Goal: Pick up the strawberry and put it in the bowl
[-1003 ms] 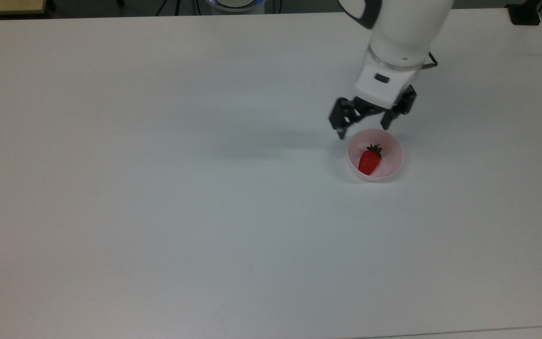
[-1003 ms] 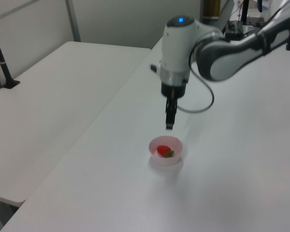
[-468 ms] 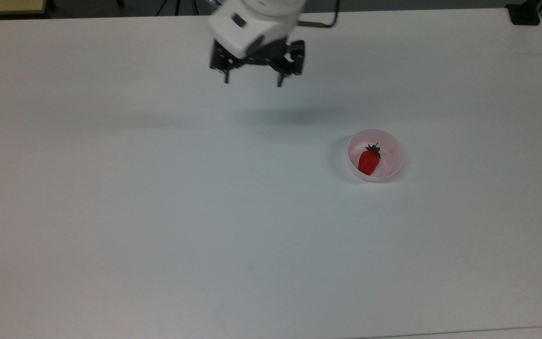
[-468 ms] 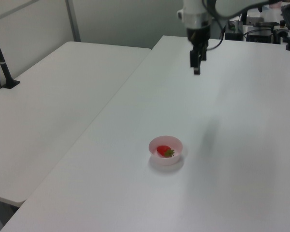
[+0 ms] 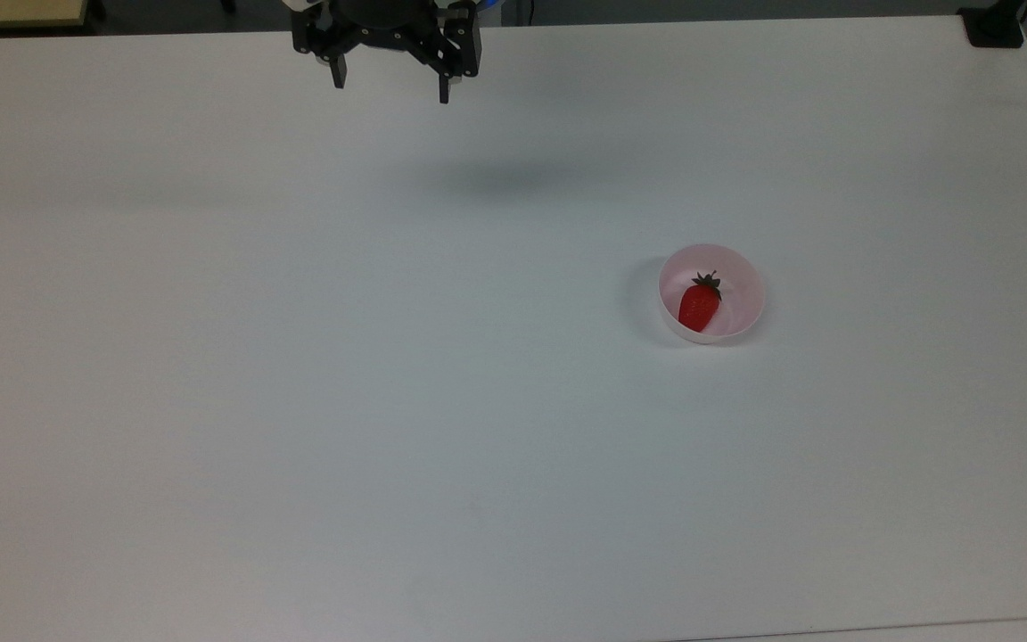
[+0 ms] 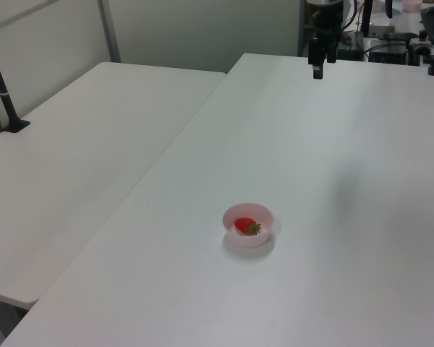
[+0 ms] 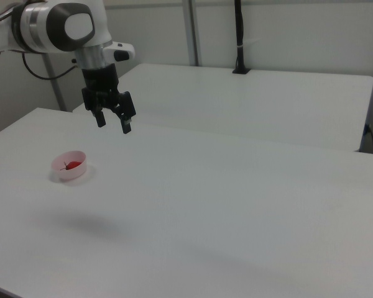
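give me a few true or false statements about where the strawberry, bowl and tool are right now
1. The strawberry lies inside the bowl. True.
2. The tool grips the strawberry. False: it is open, holds nothing, and hangs above the table far from the bowl.
3. The bowl is tipped on its side. False: it stands upright on the table.
4. In the top view, the bowl sits right of the tool. True.
5. A second strawberry lies on the table. False: there is just the one, in the bowl.
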